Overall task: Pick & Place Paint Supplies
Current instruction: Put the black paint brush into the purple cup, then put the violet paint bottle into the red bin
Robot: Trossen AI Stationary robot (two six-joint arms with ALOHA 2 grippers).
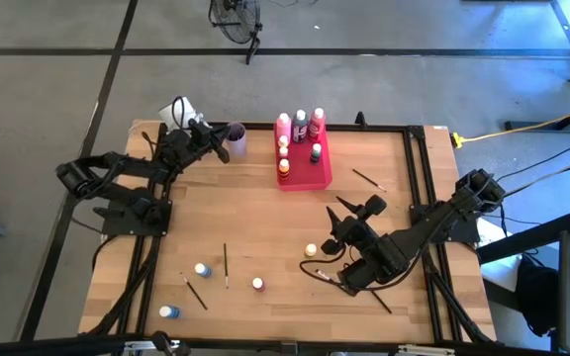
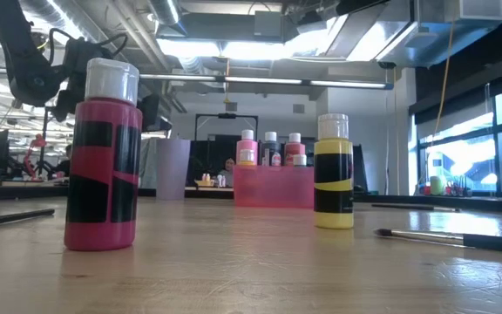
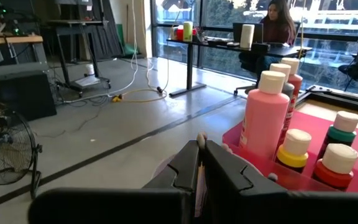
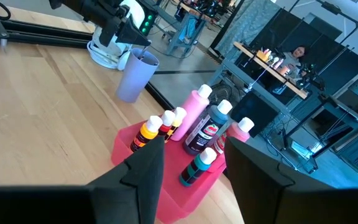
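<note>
The pink-red tray [image 1: 310, 178] at the table's far middle holds several paint bottles [image 4: 194, 124]. The lilac cup [image 1: 234, 140] stands to its left, and my left gripper [image 3: 199, 155] hovers shut just above it. Loose bottles stand on the wood: yellow [image 1: 311, 250], pink-red [image 1: 257, 284] and two blue [image 1: 202, 269] [image 1: 169, 311]. Thin paintbrushes [image 1: 226, 265] [image 1: 194, 292] [image 1: 367, 179] lie flat. My right gripper [image 1: 332, 229] is open above the table's right middle, beside the yellow bottle, with nothing between its fingers. My left gripper shows a small pale tip [image 3: 199, 139] between its shut fingertips. I cannot tell whether this is a brush in the hold or something behind the fingers.
A white object [image 1: 178, 111] sits behind the cup at the far left corner. Black frame rails [image 1: 416, 158] run along the table's sides. Another brush [image 2: 451, 237] lies near the front right. Bare wood lies between the tray and the loose bottles.
</note>
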